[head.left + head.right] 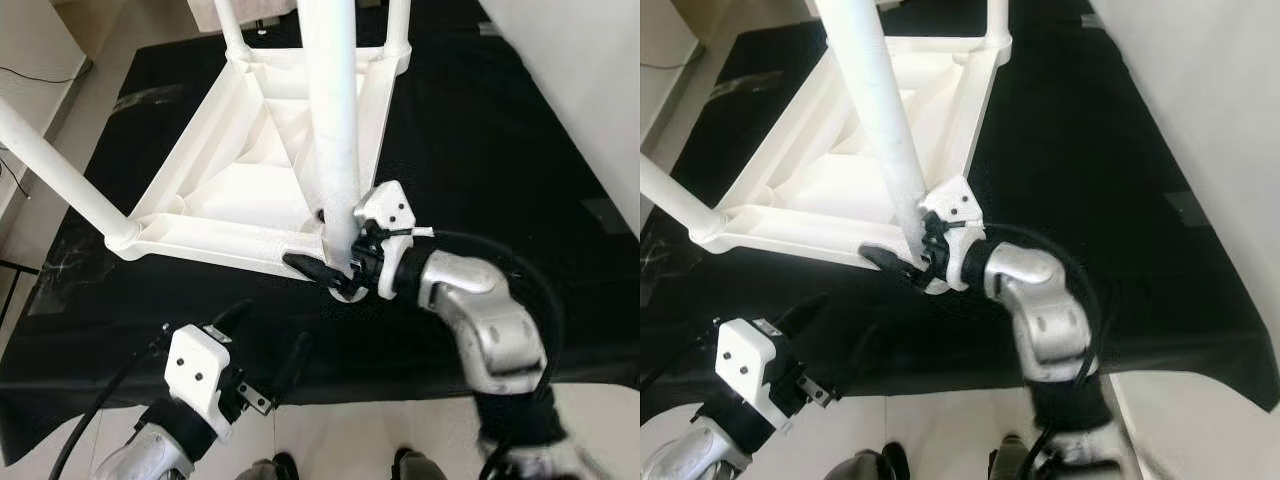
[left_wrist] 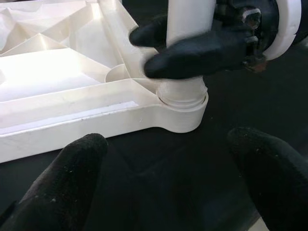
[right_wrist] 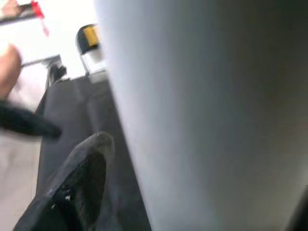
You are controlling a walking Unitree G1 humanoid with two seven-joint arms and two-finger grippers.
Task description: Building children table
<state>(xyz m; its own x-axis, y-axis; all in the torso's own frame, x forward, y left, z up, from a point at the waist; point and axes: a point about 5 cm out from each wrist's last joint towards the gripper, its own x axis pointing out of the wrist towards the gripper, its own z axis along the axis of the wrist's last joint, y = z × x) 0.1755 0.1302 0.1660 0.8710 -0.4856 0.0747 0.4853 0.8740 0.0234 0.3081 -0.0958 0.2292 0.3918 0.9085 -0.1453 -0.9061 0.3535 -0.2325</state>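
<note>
- Left eye: the table (image 1: 215, 215) lies upside down on the black cloth (image 1: 480, 150). The right gripper's open fingers stand around the leg (image 1: 332, 120) just above its corner socket. The leg should probably be kept upright and pressed straight down.
- Right eye: the left gripper (image 1: 835, 345) hangs near that corner, off the table.
- Left wrist: the socket (image 2: 183, 103) shows the leg seated; the left fingers (image 2: 67, 178) are spread wide, empty.
- Right wrist: the leg stands between the open fingers.

Black cloth (image 1: 480, 150) spread over a work table on pale floor (image 1: 400, 425) — white wall (image 1: 590, 80) beside.
</note>
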